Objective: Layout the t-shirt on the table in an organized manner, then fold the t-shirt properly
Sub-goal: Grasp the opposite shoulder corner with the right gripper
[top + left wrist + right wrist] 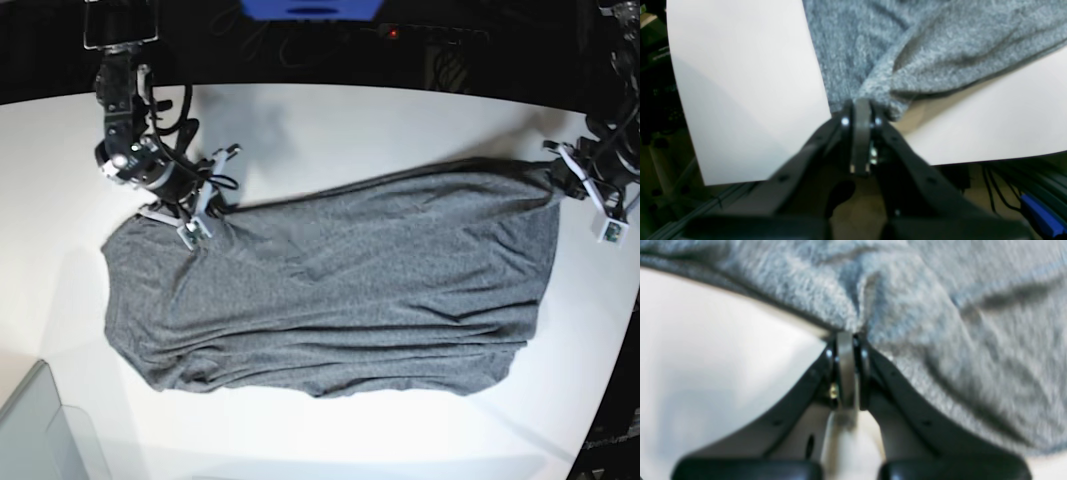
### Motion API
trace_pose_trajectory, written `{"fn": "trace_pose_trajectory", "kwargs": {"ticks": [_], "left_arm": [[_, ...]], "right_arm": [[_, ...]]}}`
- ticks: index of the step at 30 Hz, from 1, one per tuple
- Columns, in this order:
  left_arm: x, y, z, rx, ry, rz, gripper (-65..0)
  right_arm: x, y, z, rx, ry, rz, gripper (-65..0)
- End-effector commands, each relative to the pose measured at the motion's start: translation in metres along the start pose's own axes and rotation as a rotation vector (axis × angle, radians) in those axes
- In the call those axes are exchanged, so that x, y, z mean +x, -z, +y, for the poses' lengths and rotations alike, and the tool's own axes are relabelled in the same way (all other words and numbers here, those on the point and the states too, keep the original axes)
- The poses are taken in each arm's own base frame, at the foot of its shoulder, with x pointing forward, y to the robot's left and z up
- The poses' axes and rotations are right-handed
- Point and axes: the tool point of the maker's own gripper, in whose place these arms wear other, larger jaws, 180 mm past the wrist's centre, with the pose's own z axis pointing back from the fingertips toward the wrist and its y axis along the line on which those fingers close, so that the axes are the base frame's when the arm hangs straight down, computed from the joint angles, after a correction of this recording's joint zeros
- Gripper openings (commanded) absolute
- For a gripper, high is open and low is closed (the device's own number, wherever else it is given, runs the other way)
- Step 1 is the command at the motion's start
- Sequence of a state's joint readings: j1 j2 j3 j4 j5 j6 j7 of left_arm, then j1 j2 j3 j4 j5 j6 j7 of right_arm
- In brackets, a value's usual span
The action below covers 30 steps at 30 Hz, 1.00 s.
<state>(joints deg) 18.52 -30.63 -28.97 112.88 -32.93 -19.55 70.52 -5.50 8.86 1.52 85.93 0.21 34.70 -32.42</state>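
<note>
Both end effectors, left (pixel 560 172) and right (pixel 197 222), pinch the t-shirt (pixel 340 290) edges, with bare bench (pixel 380 120) all around.

right wrist view blurred. t-shirt (pixel 940 340) runs off the top and right edges of the right wrist view, weave smeared. right claw (pixel 190 222) tips buried in cloth in the base view. table (pixel 400 120) cut off at the bottom edge there.

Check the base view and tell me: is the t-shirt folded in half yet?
No. The t-shirt lies spread across the table, wrinkled, stretched between the two tools at its corners.
</note>
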Motion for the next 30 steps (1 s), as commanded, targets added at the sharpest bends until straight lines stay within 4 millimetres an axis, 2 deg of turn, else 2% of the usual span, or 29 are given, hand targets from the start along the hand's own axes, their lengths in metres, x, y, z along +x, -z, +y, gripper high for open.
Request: {"fn": "trace_pose_trajectory", "kwargs": {"ticks": [1,6,18,26,30], "left_arm": [[0.01,-0.006,0.003,0.003,0.012,-0.034,-64.8],[0.013,-0.006,-0.004,-0.041,-0.005,-0.051,-64.8],[0.01,-0.006,-0.006,-0.05,-0.009,-0.043,-64.8],[-0.029,-0.004,-0.019,-0.088,-0.014,0.061,-64.8],[-0.046,-0.004,-0.022,-0.094,-0.015,0.105,-64.8]], "right_arm": [[-0.013,-0.007,-0.016,-0.053,-0.026,0.073,-65.0],[-0.012,-0.026,-0.027,-0.105,-0.021,0.046,-65.0],[-0.018,-0.063,-0.001,-0.109,-0.072,0.026,-65.0],[-0.03,-0.071,-0.007,-0.117,-0.107,0.063,-65.0],[-0.04,-0.073,-0.002,-0.106,-0.101,0.082,-65.0]]}}
